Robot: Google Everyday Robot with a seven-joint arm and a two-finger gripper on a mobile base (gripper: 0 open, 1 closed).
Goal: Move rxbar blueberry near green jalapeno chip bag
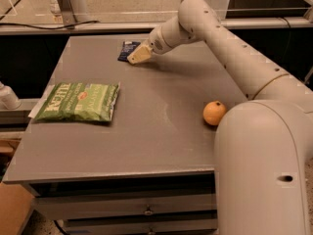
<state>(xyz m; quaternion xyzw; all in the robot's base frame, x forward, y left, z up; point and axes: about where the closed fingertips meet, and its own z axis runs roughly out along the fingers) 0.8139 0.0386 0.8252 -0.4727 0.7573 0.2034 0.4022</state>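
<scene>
Grey counter (161, 131): pincer (138, 54) at rxbar blueberry (127, 48), far side (open or closed: cannot tell). Well apart, below-left of pincer: green jalapeno chip bag (78, 102). Transfer outstanding.
</scene>
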